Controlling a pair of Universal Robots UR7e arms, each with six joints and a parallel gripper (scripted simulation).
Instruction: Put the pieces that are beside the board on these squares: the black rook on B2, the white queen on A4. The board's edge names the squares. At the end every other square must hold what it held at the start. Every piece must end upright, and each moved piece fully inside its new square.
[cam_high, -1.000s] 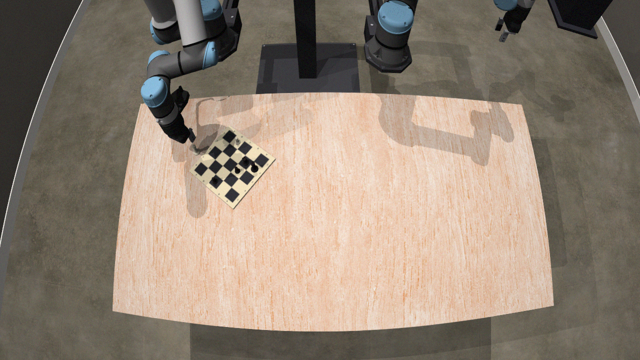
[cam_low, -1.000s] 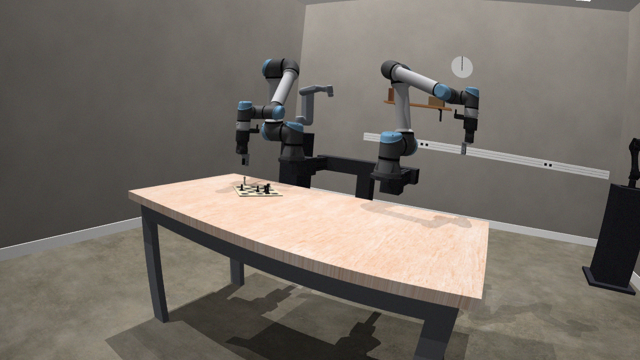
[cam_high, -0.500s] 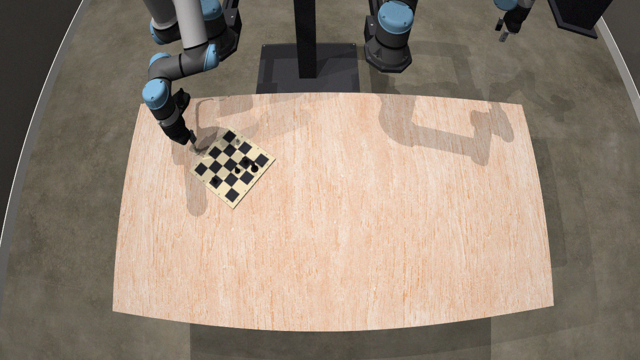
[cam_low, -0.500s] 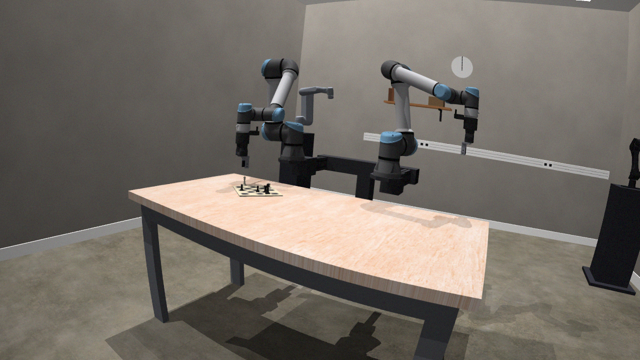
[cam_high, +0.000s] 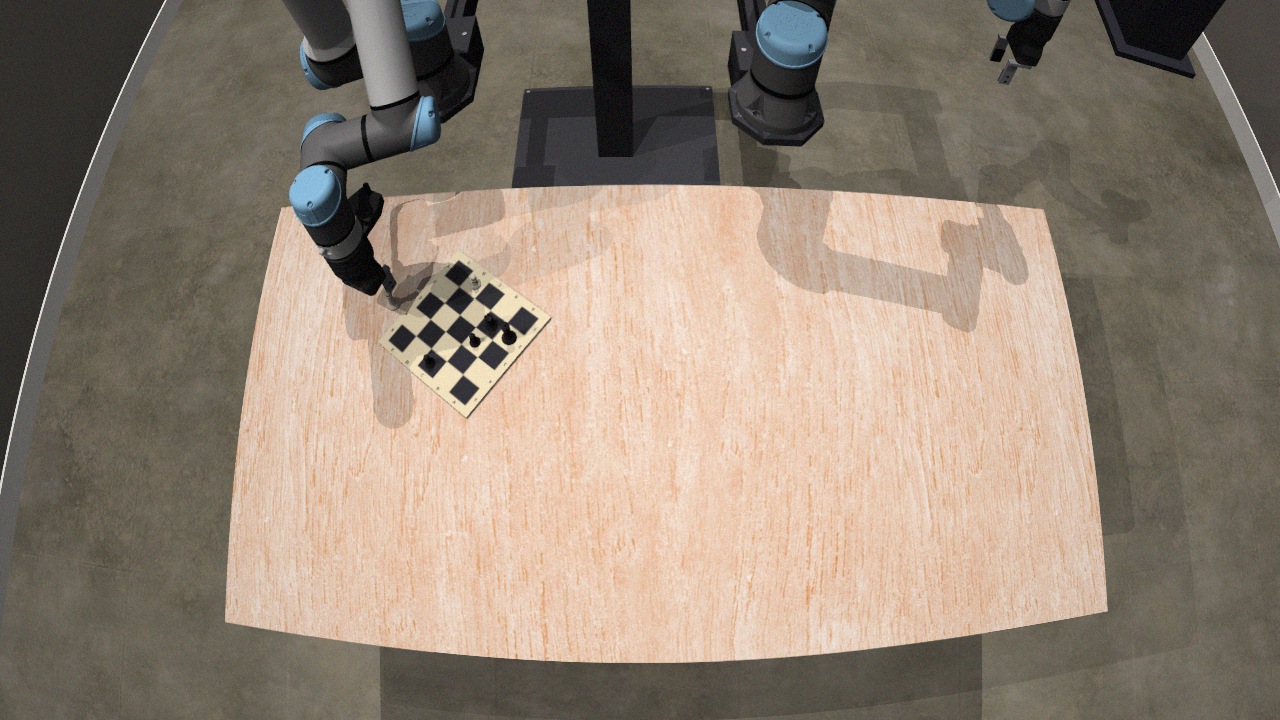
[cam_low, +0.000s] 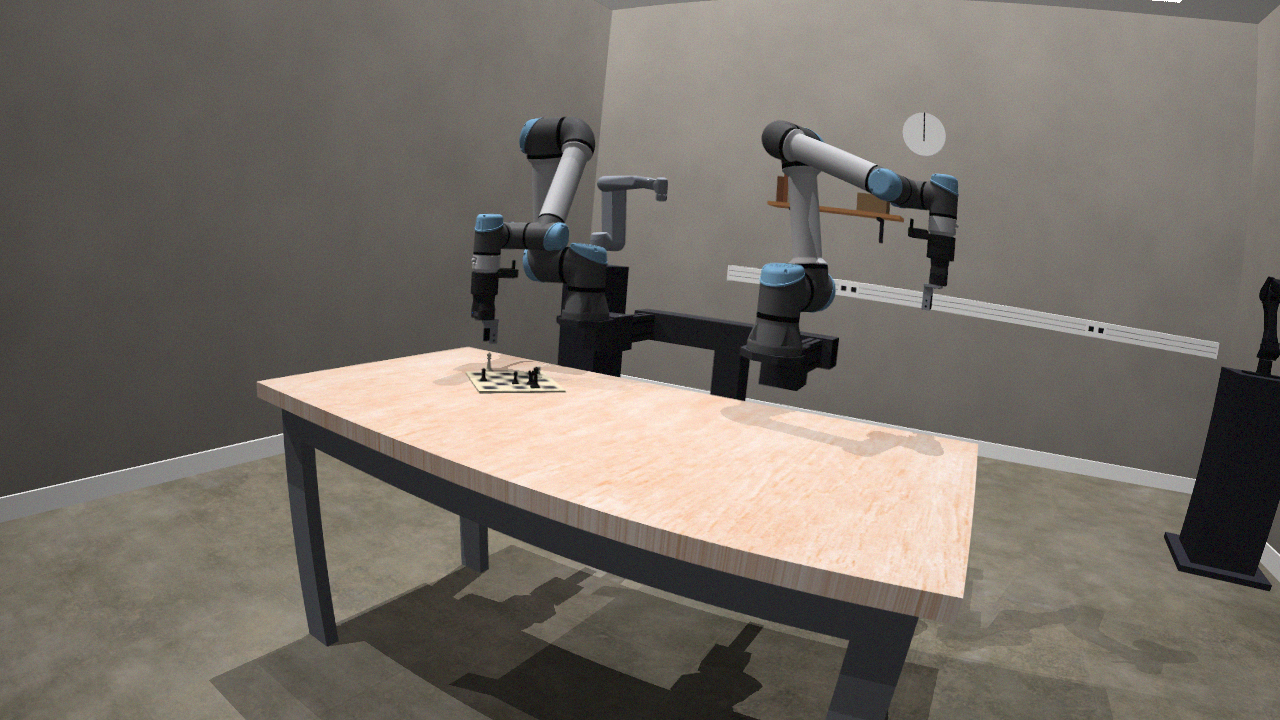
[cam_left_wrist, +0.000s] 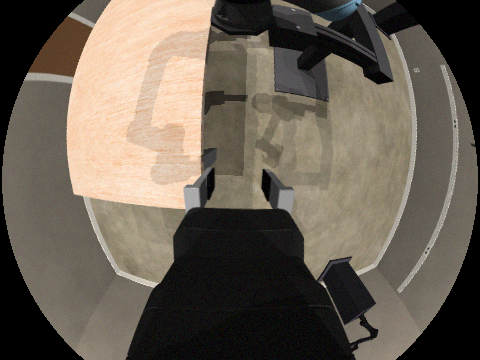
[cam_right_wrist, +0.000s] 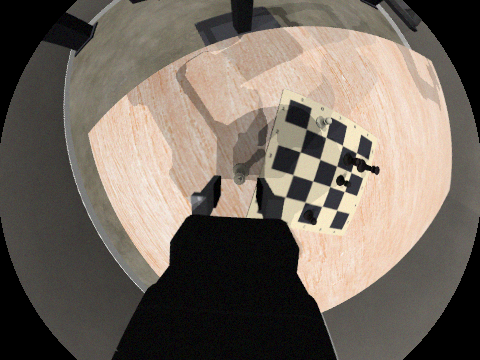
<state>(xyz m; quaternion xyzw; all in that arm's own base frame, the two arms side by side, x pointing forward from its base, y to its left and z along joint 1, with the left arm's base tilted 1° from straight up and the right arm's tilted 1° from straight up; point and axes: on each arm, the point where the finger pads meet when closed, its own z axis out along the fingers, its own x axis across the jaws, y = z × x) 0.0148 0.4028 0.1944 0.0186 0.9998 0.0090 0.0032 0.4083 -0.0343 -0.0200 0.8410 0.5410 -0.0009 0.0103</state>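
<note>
Above the white queen (cam_high: 392, 303) (cam_low: 489, 360) (cam_right_wrist: 239, 175), the right hand (cam_high: 390, 284) (cam_low: 489, 332) (cam_right_wrist: 238, 186) gapes (fairly wide), holding nothing.

Table top (cam_high: 716, 447) (cam_low: 626, 456) (cam_left_wrist: 135, 100) (cam_right_wrist: 395, 220): pale wood look, fine orange grain, matt
Floor (cam_high: 134, 447) (cam_low: 161, 555) (cam_left_wrist: 370, 150) (cam_right_wrist: 105, 85): rough-looking, mottled, matt
2 arms' joint caps (cam_high: 791, 34) (cam_low: 781, 274): smooth blue, plastic-looking, slightly glossy
</note>
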